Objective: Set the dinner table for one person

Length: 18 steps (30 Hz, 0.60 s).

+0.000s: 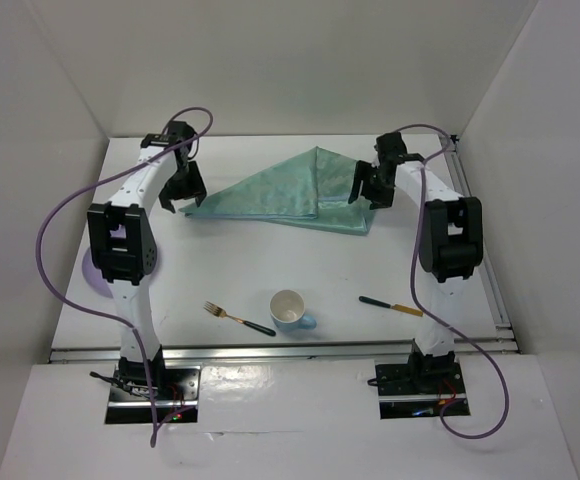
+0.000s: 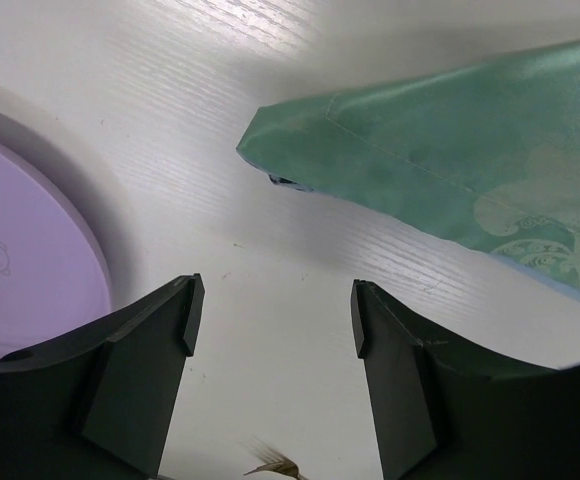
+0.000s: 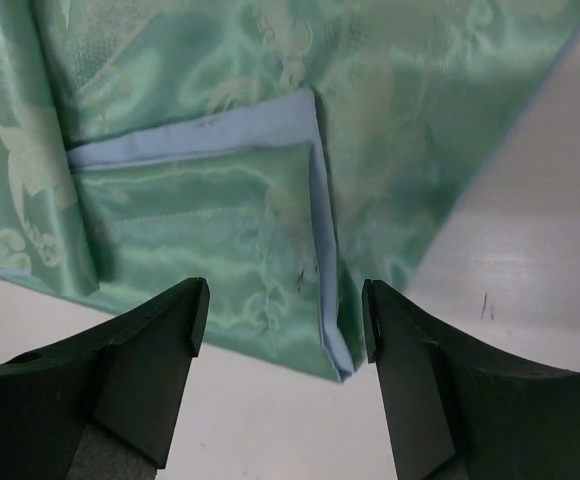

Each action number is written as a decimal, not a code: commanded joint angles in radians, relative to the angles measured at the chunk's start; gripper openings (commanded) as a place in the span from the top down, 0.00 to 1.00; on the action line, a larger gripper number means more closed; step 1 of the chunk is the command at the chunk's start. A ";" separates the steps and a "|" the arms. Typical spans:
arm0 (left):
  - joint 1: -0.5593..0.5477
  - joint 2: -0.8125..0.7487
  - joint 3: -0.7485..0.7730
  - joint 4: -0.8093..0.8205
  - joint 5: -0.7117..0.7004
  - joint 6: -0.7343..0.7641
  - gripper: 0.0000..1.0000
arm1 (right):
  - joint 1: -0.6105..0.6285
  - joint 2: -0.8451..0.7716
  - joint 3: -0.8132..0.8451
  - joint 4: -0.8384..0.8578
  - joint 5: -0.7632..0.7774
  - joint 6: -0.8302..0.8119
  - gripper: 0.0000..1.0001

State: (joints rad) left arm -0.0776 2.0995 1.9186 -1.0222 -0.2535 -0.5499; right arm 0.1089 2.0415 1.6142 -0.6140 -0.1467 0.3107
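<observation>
The dinner table (image 1: pixel 270 270) fills the middle of the top view, a white top with metal rails along its lower and right edges, running from the arm bases at the bottom of the frame up to the back wall.

A teal patterned cloth (image 1: pixel 290 195) lies folded in the upper centre, roughly triangular, with its long edge towards the bottom of the frame. In the right wrist view its pale blue underside shows at a turned-over corner.

The left arm (image 1: pixel 125 245) rises along the left of the frame and the right arm (image 1: pixel 448 235) along the right, and both reach up to the cloth's two ends. The left gripper (image 1: pixel 180 195) hangs at the cloth's left tip. In its own view the jaws are spread wide with only bare white tabletop between them, and the cloth's point sits above them in the frame. The right gripper (image 1: pixel 365 192) hangs over the cloth's right corner, jaws likewise spread, with the folded corner showing in the gap and nothing pinched.

A lilac plate (image 2: pixel 20 250) sits at the left edge of the left wrist view. In the top view it is mostly hidden behind the left arm.

A white mug (image 1: pixel 290 310) with a blue outside stands at lower centre. A dark-handled knife (image 1: pixel 390 305) lies to its right and a gold fork (image 1: pixel 235 317) to its left. The gold tip at the bottom of the left wrist view may be that fork's tines.
</observation>
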 commanded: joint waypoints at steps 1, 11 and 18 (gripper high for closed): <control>-0.005 0.021 -0.003 -0.015 -0.006 0.018 0.22 | 0.009 0.052 0.093 -0.016 -0.019 -0.079 0.25; -0.176 0.042 0.157 -0.035 0.109 0.139 0.31 | 0.018 0.198 0.219 -0.010 -0.060 -0.108 0.35; -0.318 0.135 0.326 -0.062 0.305 0.183 0.32 | 0.028 0.220 0.210 -0.001 -0.109 -0.117 0.52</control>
State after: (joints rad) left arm -0.3706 2.1998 2.1967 -1.0508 -0.0822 -0.4141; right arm 0.1165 2.2597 1.7966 -0.6159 -0.2161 0.2077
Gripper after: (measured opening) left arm 0.681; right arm 0.501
